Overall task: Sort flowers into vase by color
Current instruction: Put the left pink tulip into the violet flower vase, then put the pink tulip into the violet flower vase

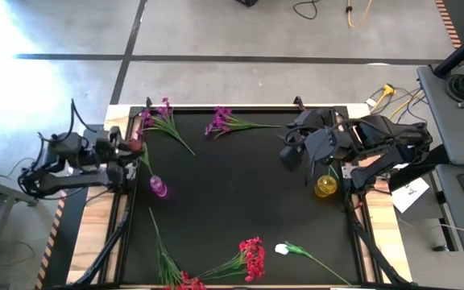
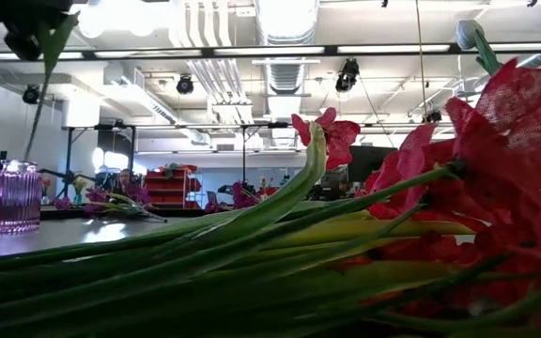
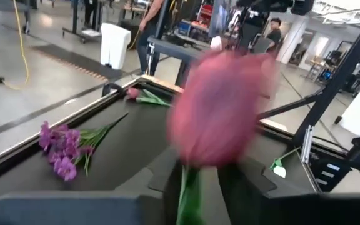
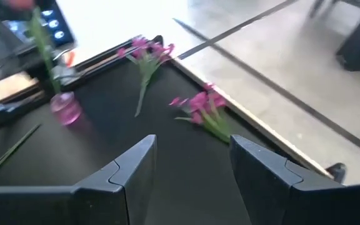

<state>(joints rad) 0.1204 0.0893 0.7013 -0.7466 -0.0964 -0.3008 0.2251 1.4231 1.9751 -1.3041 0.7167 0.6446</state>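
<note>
My left gripper [image 1: 130, 151] is at the table's left edge, shut on a pink tulip [image 3: 220, 112]. The tulip's thin green stem [image 2: 38, 99] hangs down toward the purple glass vase [image 1: 159, 187], which stands on its base. I cannot tell whether the stem's lower end is inside the vase's mouth. My right gripper [image 1: 291, 155] is open and hovers over the mat's right side, near the yellow vase [image 1: 326, 186]. Two purple bunches [image 1: 158, 115] [image 1: 222, 122] lie at the far edge. Red flowers [image 1: 252, 258] and a white tulip [image 1: 282, 249] lie at the near edge. My left gripper pinches the tulip's stem [image 3: 189, 187] between its two fingers, just below the bud. The fingers reach in roughly level from the table's left side and lie across the stem. The flower is lifted clear and roughly upright, with the bud on top and the stem hanging below.
The green leafy stems of a red flower bunch lie at the near left. The black mat's middle [image 1: 232, 185] is bare. Wooden table edges [image 1: 95, 234] flank the mat. People stand in the room beyond the table.
</note>
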